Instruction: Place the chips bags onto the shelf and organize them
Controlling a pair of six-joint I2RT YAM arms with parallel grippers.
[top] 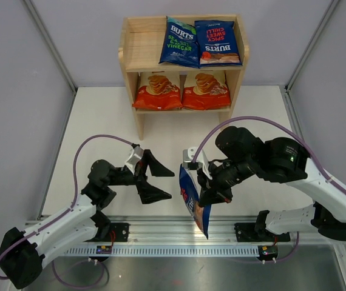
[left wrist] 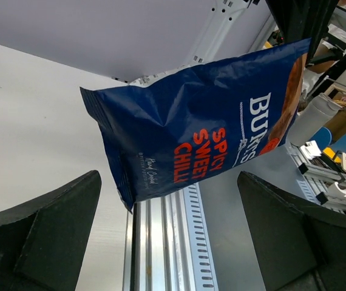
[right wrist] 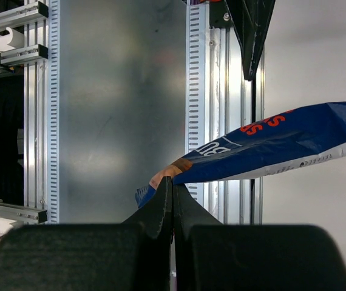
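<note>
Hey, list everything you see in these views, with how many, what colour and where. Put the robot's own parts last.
Shelf: one, light wood, two tiers, at the table's far end.
Green Burts bag: one, dark blue with green lettering, top tier, middle.
Red Burts bag: one, dark blue with red lettering, top tier, right.
Cassava bags: two, cream and red-orange, side by side on the lower tier.
Held Burts bag: one, dark blue with red lettering, hanging from the right end effector.
Table: one, white.
Rail: one, silver, near edge.
Left end effector: one, black, open, empty.
Right end effector: one, black, shut on the held Burts bag's edge.
</note>
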